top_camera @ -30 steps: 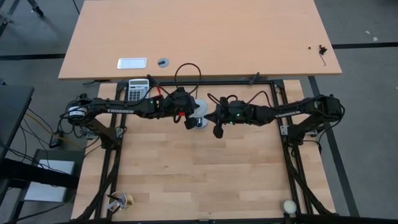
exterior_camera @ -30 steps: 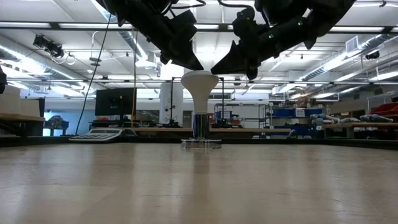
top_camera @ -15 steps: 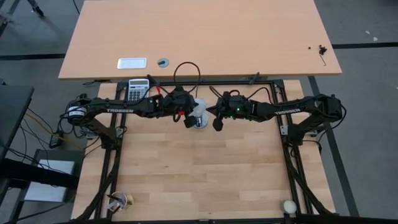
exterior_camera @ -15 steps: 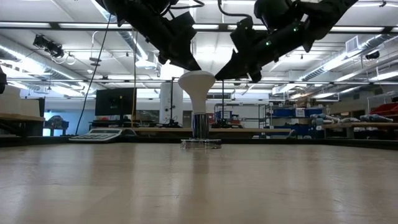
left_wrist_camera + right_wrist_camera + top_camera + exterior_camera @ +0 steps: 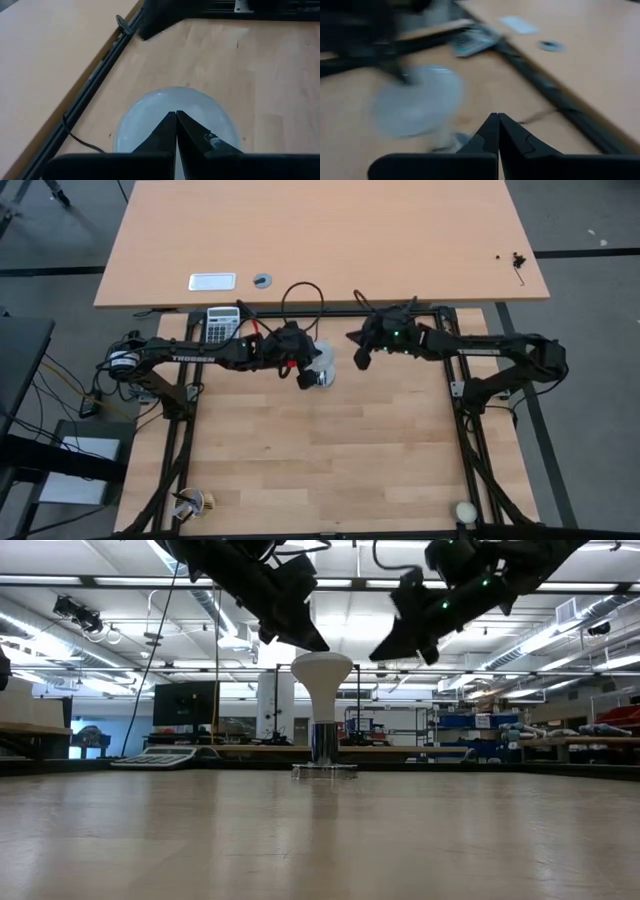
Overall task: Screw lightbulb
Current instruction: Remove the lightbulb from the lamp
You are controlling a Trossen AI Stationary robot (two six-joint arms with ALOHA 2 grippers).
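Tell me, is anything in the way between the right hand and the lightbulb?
Nothing visible is. The right hand, shut, hangs up beside the lightbulb, apart from it, with only open air between. The left hand, also shut, sits at the top of the bulb's dome.

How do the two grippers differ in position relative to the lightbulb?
The left gripper sits at the lightbulb dome's upper edge; the right gripper hangs apart from it, off to the side. Seen from overhead, the left covers the bulb and the right clears it. Both are shut and empty.
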